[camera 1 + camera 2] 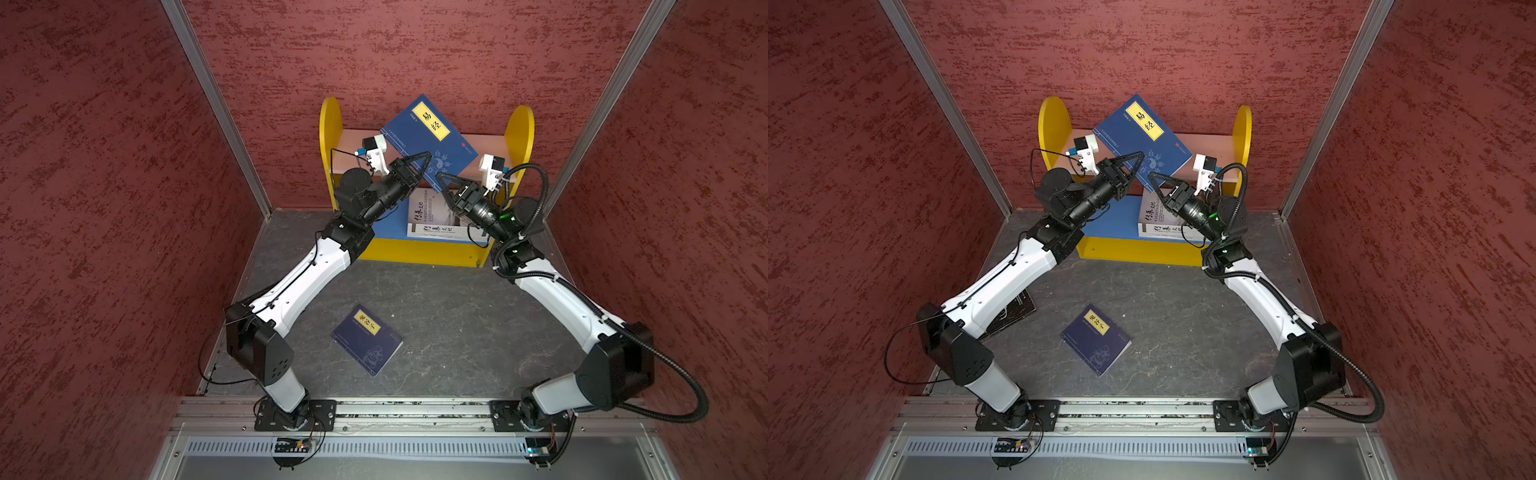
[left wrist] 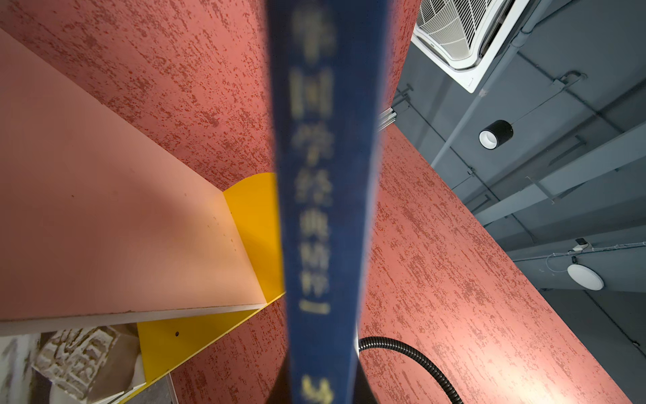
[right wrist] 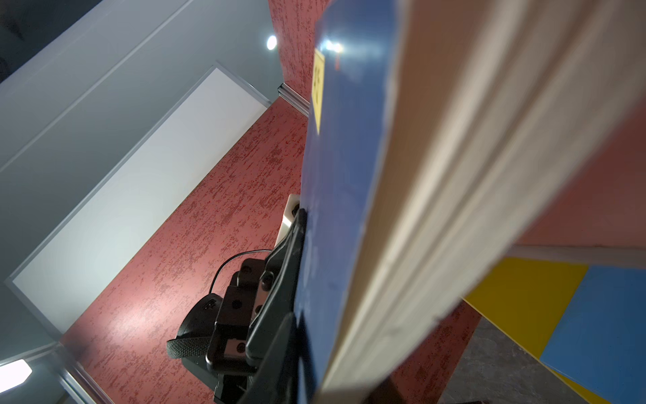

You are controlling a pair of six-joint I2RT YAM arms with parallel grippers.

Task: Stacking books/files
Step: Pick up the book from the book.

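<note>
Book (image 1: 419, 139) hangs tilted over shelf (image 1: 330, 120); left hand (image 1: 427, 156) and right hand (image 1: 439, 178) each clamp its lower corner.

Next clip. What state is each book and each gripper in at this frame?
blue book, lifted above the shelf, tilted, held at its lower corner
left gripper, shut on the blue book
right gripper, shut on the blue book
navy book, flat on the table, cover up
black book, flat on the table, mostly hidden
white books, lying flat in the shelf
</note>
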